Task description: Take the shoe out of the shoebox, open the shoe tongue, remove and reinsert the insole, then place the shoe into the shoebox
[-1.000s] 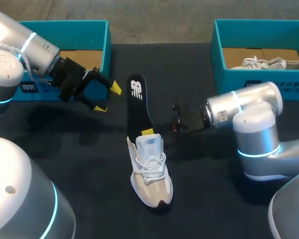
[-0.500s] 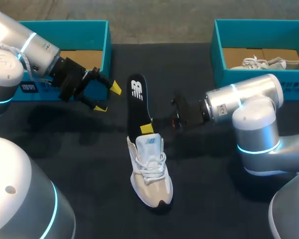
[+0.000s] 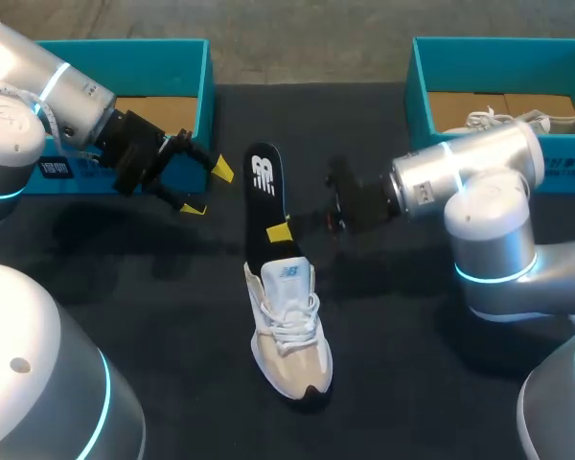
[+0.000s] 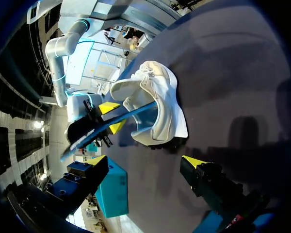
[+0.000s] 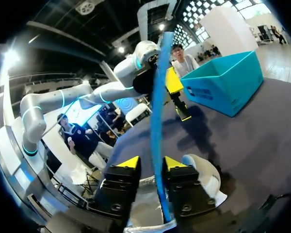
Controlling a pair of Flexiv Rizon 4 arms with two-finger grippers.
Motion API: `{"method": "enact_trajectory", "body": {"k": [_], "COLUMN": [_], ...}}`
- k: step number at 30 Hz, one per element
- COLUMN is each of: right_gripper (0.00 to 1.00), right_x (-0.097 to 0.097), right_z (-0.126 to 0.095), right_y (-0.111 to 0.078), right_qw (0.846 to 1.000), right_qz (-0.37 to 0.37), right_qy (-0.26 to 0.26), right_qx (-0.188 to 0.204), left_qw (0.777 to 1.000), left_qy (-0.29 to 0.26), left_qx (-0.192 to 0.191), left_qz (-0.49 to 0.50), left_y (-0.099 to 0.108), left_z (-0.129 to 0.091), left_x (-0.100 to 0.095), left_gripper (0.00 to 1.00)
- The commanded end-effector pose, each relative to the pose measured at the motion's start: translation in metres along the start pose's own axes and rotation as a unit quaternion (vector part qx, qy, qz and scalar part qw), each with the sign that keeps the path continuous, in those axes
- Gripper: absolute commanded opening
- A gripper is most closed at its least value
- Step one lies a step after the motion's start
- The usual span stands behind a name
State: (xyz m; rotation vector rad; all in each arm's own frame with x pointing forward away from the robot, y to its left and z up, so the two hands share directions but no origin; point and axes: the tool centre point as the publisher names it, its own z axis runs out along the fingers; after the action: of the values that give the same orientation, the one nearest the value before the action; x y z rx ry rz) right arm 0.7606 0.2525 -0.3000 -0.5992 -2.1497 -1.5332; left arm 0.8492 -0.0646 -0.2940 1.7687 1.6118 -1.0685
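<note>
The right claw (image 5: 152, 164) was closing on the black insole (image 3: 262, 182) between its yellow tips, close to where the insole's near end met the opening of the white shoe (image 3: 289, 331). The shoe lay mid-tabletop (image 3: 144, 278), toe nearest. At the left, the other claw (image 3: 208, 190) hung spread, just beside the teal shoebox (image 3: 199, 86).

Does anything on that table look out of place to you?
Yes: the black insole juts out of the white shoe, mostly outside it rather than lying inside. The right end effector is closing on it near the shoe, so it looks deliberate.
</note>
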Motion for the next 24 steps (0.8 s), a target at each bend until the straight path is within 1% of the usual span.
{"method": "enact_trajectory", "body": {"k": [1, 11, 19, 24], "right_gripper": [0.0, 0.0, 0.0, 0.0], "right_x": [-0.003, -0.008, -0.018, -0.019], "right_z": [0.003, 0.004, 0.006, 0.008], "right_y": [0.002, -0.001, -0.014, -0.022], "right_qw": [1.0, 1.0, 0.999, 0.999], "right_qz": [0.002, 0.01, 0.031, 0.042], "right_qy": [0.001, 0.005, 0.012, 0.017], "right_qx": [0.006, 0.008, 0.005, 0.006], "left_qw": [1.0, 1.0, 1.0, 1.0], "left_qy": [0.001, 0.001, 0.001, 0.001], "left_qx": [0.0, 0.0, 0.0, 0.0], "left_qz": [0.0, 0.0, 0.0, 0.0], "left_y": [0.0, 0.0, 0.0, 0.0], "left_z": [0.0, 0.0, 0.0, 0.0], "left_x": [0.0, 0.0, 0.0, 0.0], "left_gripper": [1.0, 1.0, 1.0, 1.0]}}
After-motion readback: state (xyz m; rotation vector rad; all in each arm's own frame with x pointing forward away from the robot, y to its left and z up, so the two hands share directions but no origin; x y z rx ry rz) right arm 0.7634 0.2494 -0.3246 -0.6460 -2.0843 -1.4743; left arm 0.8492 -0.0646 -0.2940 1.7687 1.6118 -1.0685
